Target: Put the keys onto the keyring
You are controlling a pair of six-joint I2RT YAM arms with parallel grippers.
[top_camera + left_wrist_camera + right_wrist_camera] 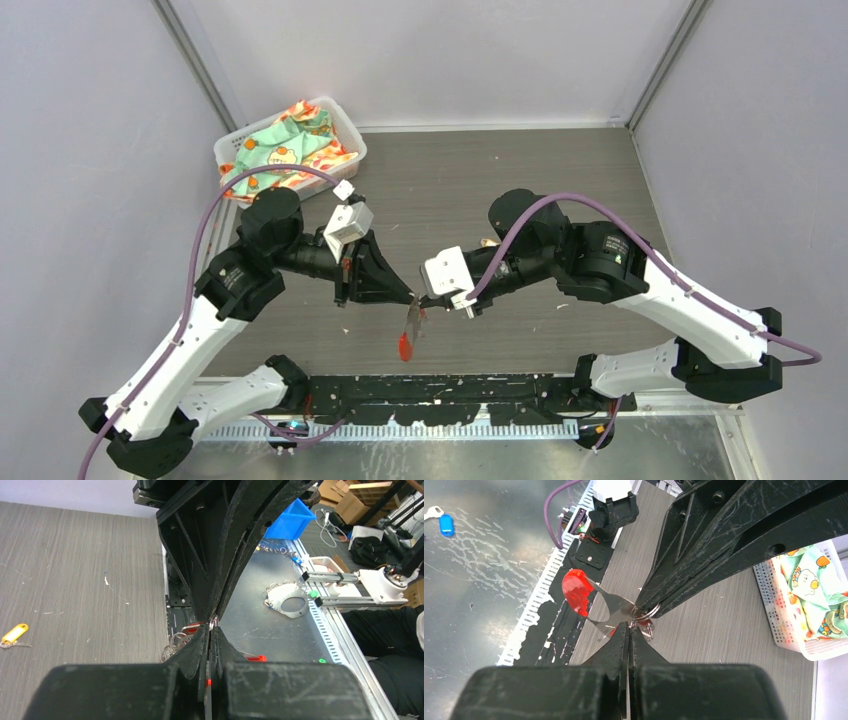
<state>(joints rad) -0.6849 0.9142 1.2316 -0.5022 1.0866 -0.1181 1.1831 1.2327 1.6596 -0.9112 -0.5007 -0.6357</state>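
Where the two sets of fingertips meet, over the front part of the table (560,180), sits the keyring (644,613), a small silvery split ring with its wire coils showing.

- Left gripper (642,606): jaws pressed together and clamped on the ring's far arc. The ring pokes out from between the tips.
- Right gripper (629,628): jaws also together, with the tips against the ring's near side, where the red-headed key (576,592) meets it. Cannot tell whether they pinch ring wire, key metal or nothing.
- Red-headed key: sticks out from the ring toward the near edge, clear of the table. It looks threaded on, but the joint is hidden.
- Yellow-tagged key (14,634): lies flat on the wood grain, well apart from both grippers.
- Basket of patterned cloth (290,148): at the far left corner.
- Blue-tagged key (444,524): on the metal surface beyond the table.

Handling, as judged:
- The ring is light, stiff and springy. Its smooth wire is likely to swivel between flat pads.
- It is best held across the coils, away from the split end, so the gap stays free.
- The keys are light, thin and rigid. The plastic tag gives a broader, less slippery hold than the blade.
- The yellow one lies flat, so take it by the tag's edges.
- The dangling red key may twist the ring.
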